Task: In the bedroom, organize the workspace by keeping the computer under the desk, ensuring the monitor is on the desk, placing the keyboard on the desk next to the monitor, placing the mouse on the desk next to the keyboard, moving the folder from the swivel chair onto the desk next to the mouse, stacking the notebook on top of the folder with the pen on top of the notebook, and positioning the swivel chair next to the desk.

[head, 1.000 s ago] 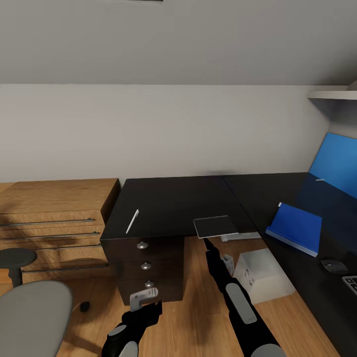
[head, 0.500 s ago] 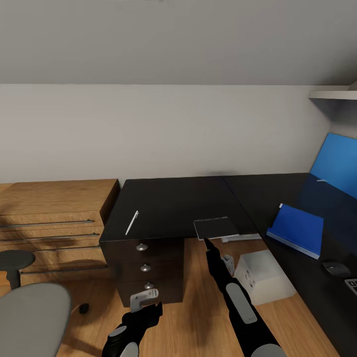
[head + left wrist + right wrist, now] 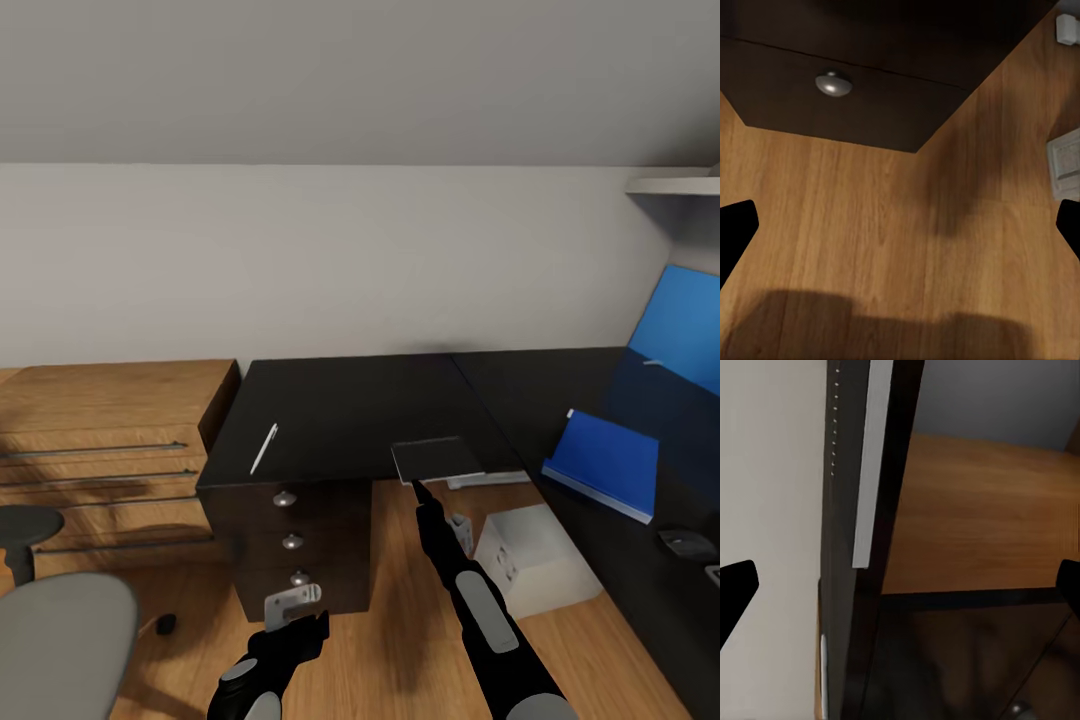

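Thin dark grey notebook (image 3: 436,458) overhangs black tabletop (image 3: 350,410) edge, 12 o'clock of right gripper (image 3: 416,489); both grippers' fingers apart, empty; risk: nudge tips notebook floorward.

The surface (image 3: 350,410) is mostly bare across its middle and far side, so a gripper could come down there freely. On it, the pen (image 3: 265,447) lies at 9 o'clock near the front edge, and the notebook (image 3: 436,458) overhangs the front edge at 3 o'clock. Further toward 3 o'clock the folder (image 3: 605,463) lies flat, with the mouse (image 3: 685,544) at 4 o'clock. Below the front edge, the drawer unit (image 3: 290,545) blocks the left side; the computer (image 3: 535,555) sits on the floor at 5 o'clock. Open floor lies between them. The swivel chair (image 3: 60,640) crowds 8 o'clock.
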Tool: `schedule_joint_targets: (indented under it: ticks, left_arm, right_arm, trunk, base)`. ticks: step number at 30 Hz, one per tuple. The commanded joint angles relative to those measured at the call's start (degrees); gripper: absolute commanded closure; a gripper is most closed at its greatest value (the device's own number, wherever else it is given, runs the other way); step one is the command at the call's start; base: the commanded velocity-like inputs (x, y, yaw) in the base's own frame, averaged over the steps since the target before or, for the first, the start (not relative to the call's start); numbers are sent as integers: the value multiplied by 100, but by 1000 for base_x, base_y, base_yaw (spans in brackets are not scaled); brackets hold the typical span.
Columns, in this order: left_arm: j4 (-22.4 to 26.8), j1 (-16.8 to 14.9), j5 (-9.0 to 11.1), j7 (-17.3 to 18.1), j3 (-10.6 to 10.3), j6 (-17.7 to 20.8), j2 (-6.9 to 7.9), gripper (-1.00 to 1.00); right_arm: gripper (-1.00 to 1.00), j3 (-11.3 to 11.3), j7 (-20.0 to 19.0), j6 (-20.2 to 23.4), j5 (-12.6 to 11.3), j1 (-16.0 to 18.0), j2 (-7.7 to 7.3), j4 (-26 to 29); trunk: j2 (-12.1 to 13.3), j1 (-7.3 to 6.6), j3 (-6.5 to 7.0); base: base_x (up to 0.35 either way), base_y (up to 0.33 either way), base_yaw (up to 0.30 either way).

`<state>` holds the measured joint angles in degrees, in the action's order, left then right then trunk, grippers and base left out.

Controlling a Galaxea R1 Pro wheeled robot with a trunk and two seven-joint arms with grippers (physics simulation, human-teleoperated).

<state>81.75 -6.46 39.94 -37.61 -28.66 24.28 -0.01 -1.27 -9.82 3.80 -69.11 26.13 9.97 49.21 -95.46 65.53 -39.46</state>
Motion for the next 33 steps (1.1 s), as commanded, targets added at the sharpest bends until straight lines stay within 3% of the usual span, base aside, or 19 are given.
schedule_joint_targets:
  ticks: [1, 15, 17, 20, 33]
  left_arm:
    - [7, -5, 38, -44, -7, 13, 1, -100]
    - [0, -7, 42, -45, -12, 15, 3, -100]
    - [-12, -5, 31, -50, -243, -9, 15, -100]
    - [-25, -5, 34, -53, -398, -7, 20, -100]
    - [-54, -5, 40, -53, -456, -15, 22, -100]
  right_arm:
    - [-100, -14, -20, 33, -60, 1, 3, 1]
    - [-100, -5, -20, 33, -68, -1, 3, -8]
    - [-100, -5, -20, 33, -63, -1, 3, -8]
    - [-100, -5, -20, 33, -60, 0, 3, -8]
    - [-100, -5, -20, 33, -61, 2, 3, -8]
  trunk:
    - [-44, 22, -24]
    - [-84, 44, -42]
    - [-84, 44, -42]
    - [-84, 44, -42]
    - [-84, 44, -42]
  base:
    - [1, 0, 0]
    - [0, 0, 0]
    - [198, 0, 0]
    - [137, 0, 0]
    - [78, 0, 0]
